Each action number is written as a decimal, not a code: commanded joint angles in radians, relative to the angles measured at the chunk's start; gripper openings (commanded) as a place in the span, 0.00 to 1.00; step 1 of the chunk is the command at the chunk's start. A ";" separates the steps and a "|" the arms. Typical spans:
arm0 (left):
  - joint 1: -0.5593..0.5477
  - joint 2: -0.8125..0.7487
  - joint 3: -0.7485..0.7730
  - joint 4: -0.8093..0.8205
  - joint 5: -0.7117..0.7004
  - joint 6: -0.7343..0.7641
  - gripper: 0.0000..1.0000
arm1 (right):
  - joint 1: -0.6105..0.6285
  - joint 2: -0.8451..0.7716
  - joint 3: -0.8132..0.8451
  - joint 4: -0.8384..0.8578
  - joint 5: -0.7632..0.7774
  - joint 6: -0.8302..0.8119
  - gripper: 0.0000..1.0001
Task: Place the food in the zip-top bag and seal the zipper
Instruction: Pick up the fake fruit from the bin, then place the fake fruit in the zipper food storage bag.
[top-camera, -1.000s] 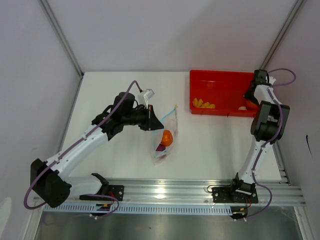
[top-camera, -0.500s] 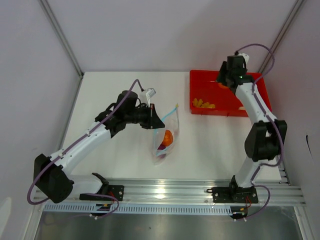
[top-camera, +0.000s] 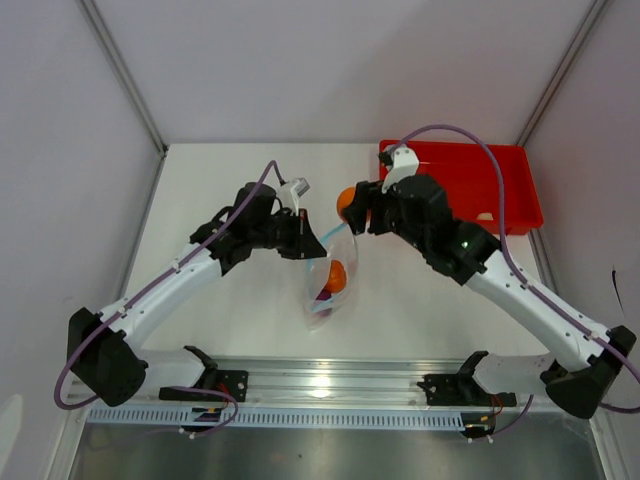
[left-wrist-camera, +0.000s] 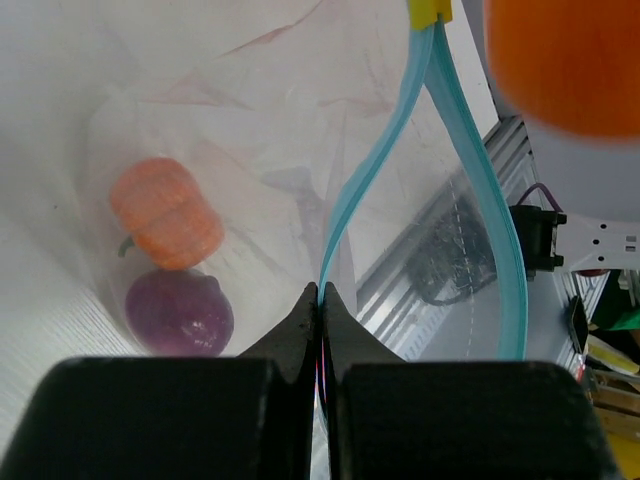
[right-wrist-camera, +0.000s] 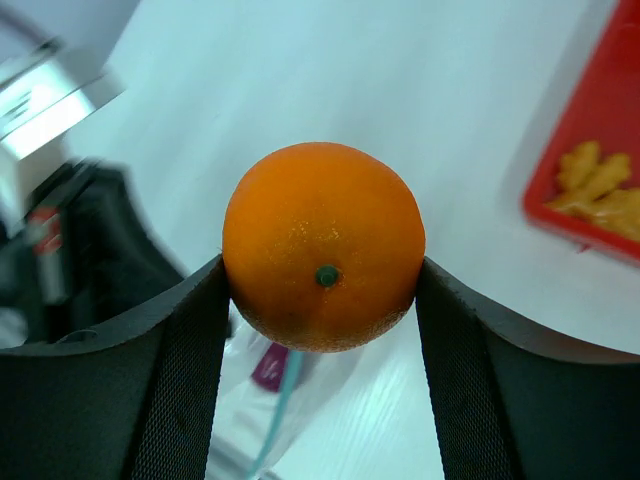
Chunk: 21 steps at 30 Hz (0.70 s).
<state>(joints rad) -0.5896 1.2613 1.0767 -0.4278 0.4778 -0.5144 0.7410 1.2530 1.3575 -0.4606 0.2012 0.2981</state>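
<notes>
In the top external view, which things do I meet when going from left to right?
Left tool → orange ball → red tray. The zip-top bag overlaps the first two, so it is left out.

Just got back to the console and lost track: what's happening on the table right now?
The left gripper is shut on the zipper, holding the mouth of the zip-top bag open. An orange pumpkin piece and a purple piece already lie inside. The right gripper holds the orange ball close to the bag's mouth, not yet in. Yellow chunks and a small whitish piece are in the red tray. The bag is unsealed.
</notes>
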 joint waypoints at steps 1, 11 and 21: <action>0.005 -0.011 0.035 -0.023 -0.016 0.020 0.01 | 0.095 -0.089 -0.067 0.043 0.047 0.059 0.38; 0.005 -0.002 0.071 -0.061 -0.039 0.037 0.01 | 0.323 -0.104 -0.118 -0.004 0.165 0.127 0.38; 0.004 0.007 0.072 -0.055 -0.050 0.024 0.01 | 0.353 -0.190 -0.242 -0.044 0.181 0.185 0.39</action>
<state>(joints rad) -0.5896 1.2701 1.1057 -0.4854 0.4374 -0.4965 1.0847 1.0973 1.1324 -0.5049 0.3470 0.4446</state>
